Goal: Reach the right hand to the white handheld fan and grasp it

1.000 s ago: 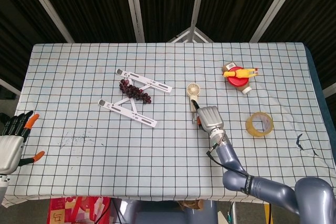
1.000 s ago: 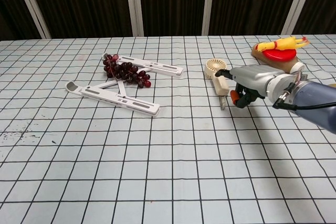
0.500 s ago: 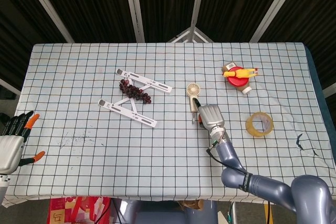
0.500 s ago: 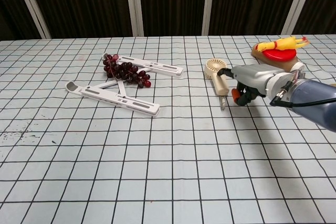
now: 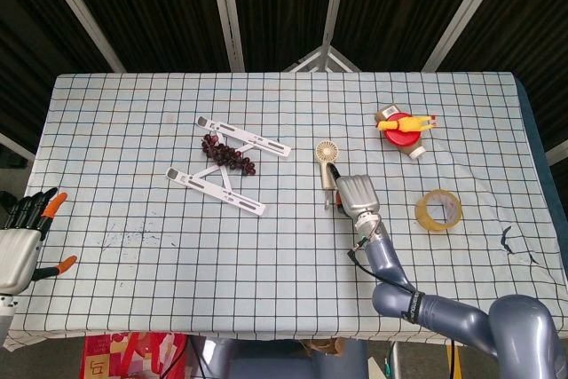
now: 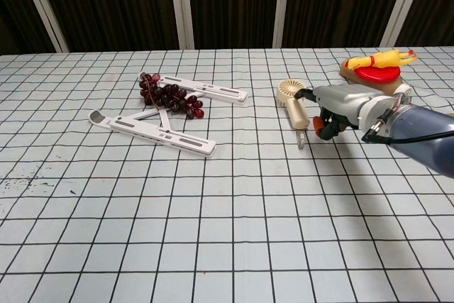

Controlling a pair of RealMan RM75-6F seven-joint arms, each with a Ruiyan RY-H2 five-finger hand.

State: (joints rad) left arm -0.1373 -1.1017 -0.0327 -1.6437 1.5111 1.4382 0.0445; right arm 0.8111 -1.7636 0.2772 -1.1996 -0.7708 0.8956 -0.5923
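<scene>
The white handheld fan [image 5: 327, 162] [image 6: 292, 101] lies flat near the table's middle, round head away from me, handle toward me. My right hand [image 5: 356, 198] [image 6: 339, 106] hovers just right of the handle, fingers curled around empty space, fingertips close to the handle. Whether they touch it I cannot tell; the fan still lies on the cloth. My left hand [image 5: 19, 241] stays at the table's near left edge, fingers spread, holding nothing.
A folding white stand [image 5: 229, 169] with dark grapes [image 5: 226, 153] lies left of the fan. A bottle with a red lid and yellow rubber chicken [image 5: 406, 126] sits behind the right hand. A tape roll [image 5: 438, 209] lies to its right.
My right hand has crept a little farther from me and rightward, no closer to the fan's handle. The fan and left hand have not moved.
</scene>
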